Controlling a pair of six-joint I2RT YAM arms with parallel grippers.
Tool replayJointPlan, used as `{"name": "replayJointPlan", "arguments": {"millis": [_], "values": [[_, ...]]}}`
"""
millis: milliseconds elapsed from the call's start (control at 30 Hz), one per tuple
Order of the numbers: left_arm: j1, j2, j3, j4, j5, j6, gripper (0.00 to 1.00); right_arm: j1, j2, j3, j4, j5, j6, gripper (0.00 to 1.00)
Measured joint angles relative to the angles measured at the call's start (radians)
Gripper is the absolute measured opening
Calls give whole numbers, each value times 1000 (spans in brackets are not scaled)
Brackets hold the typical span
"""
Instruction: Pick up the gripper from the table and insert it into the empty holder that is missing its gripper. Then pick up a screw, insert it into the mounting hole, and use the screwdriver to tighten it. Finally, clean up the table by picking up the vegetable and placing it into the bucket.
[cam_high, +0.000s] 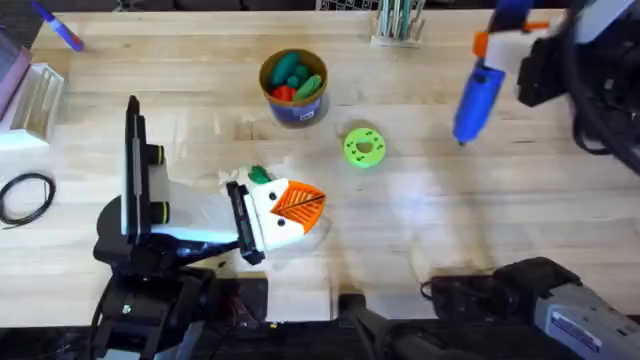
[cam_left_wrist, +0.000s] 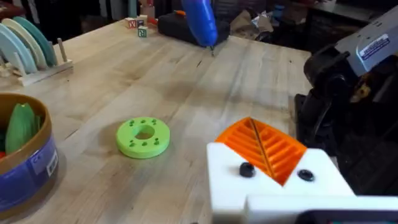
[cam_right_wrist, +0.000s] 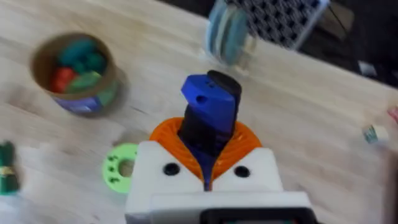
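While pale wood table (cam_high: 420, 220) bears bucket (cam_high: 294, 88) | right claw (cam_right_wrist: 208, 168) pinching screwdriver (cam_high: 478, 100) | left claw (cam_left_wrist: 273, 152) pressed together

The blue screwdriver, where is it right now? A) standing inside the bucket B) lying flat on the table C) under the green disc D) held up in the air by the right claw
D: the screwdriver hangs tip-down above the wood, and the right claw has its orange pads clamped around the blue body, away from the bucket and the green disc.
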Motion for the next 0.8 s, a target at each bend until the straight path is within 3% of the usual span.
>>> {"name": "replayJointPlan", "arguments": {"millis": [400, 567, 800], "values": [[0, 0, 0, 0, 0, 0, 5, 514, -23, -110, 511, -64, 202, 20], [0, 0, 0, 0, 0, 0, 5, 639, 18, -124, 676, -73, 221, 20], [0, 0, 0, 0, 0, 0, 5, 741, 82, -126, 742, -75, 226, 20]]}}
